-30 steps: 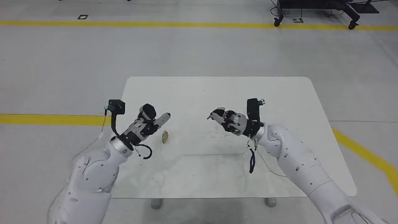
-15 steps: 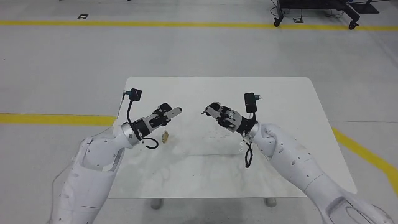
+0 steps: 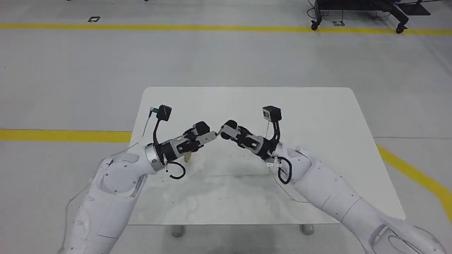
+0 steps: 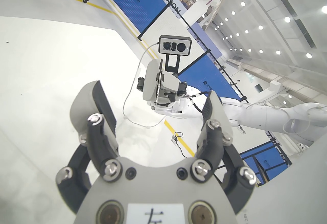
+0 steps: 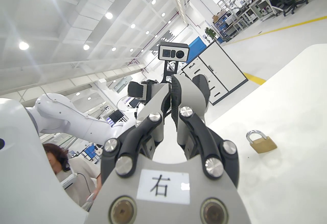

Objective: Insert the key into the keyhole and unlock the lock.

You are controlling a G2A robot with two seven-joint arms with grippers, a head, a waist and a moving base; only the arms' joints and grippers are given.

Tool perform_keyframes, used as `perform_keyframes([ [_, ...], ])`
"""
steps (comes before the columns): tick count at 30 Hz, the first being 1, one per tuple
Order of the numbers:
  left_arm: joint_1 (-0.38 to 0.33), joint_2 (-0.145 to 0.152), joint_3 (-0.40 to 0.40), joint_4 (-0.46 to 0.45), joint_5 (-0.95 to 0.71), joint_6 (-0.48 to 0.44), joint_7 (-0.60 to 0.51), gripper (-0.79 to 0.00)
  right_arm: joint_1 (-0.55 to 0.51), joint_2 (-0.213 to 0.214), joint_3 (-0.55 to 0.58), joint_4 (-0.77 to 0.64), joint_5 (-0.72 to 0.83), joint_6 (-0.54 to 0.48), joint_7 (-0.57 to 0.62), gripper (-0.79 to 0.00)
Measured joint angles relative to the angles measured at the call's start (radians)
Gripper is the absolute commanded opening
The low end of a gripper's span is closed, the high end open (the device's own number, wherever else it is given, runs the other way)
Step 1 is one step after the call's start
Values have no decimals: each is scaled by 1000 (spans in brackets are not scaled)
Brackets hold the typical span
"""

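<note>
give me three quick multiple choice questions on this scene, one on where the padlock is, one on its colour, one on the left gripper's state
1. Where does the padlock lie?
A. on a chair
B. on the white table
C. on the floor

2. What colour is the padlock's body?
A. red
B. blue
C. brass yellow

3. How is the left gripper?
A. open, holding nothing
B. shut on the padlock
C. shut on a cloth

Answers:
1 B, the right wrist view shows it resting on the tabletop.
2 C, its body is brass yellow in that same view.
3 A, the left wrist view shows its fingers wide apart with nothing held.
</note>
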Motion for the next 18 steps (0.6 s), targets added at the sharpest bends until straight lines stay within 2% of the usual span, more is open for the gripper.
perform_keyframes([
  [3,-9,2,5,7,-5,2,-10,-520,1,-3,11,11,54,0,64,-785],
  [10,-20,5,16,15,-4,14,-15,-505,-7,-18,32,27,103,0,148,-785],
  [16,-26,6,36,18,15,27,-7,-526,-2,-41,30,51,123,0,191,-785],
  [18,-27,6,41,20,21,34,1,-557,1,-50,31,60,131,0,203,-785],
])
